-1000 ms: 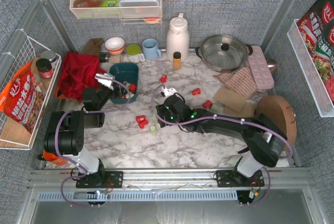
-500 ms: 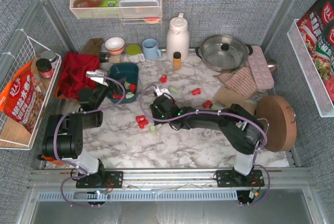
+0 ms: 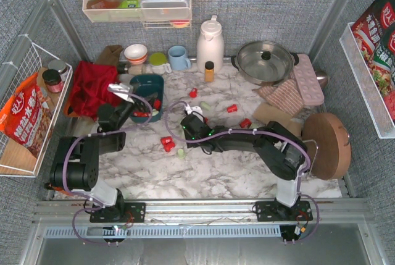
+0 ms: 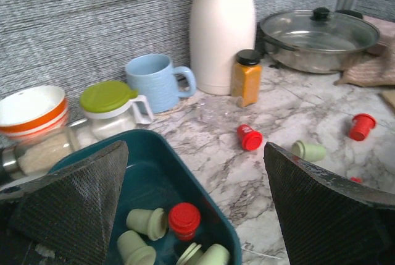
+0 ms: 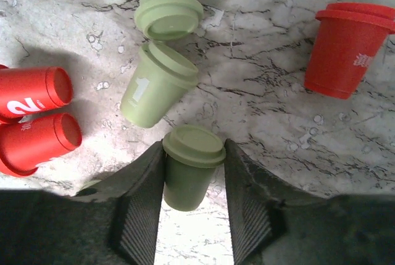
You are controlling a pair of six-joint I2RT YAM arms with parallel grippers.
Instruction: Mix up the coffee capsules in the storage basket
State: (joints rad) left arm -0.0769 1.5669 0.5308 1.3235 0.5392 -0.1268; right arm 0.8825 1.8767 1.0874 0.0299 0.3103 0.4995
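- the storage basket (image 3: 138, 80), a dark teal tray, sits at the far left of the marble table (image 3: 203, 172), just beside a red cloth (image 3: 92, 89).
- the left gripper (image 4: 194, 154) hovers over the basket's near end, jaws spread wide with nothing between them.
- in the left wrist view the basket holds several pale green coffee capsules (image 4: 147, 220) with one red capsule (image 4: 184, 217) lying among them. the overhead view hints at more red ones, but the arm covers part of the tray, so i cannot count them.
- the right gripper (image 5: 194, 147) is down at the table near the middle, jaws narrowed on either side of a pale green capsule (image 5: 188, 178) that stands lid-up. the pads (image 5: 145, 203) look to touch its rim, so it seems pinched.
- outside the basket, two green capsules (image 5: 159, 83) and a red pair (image 5: 31, 89) lie just beside that grip. another red one (image 5: 349, 49) lies to the right, and a few more are scattered toward the steel pot (image 3: 264, 61).
- judgement: the mixing is partly done. both colours are in the tray, but a good number of loose capsules are left to carry over, and the pinched green one is likely next.
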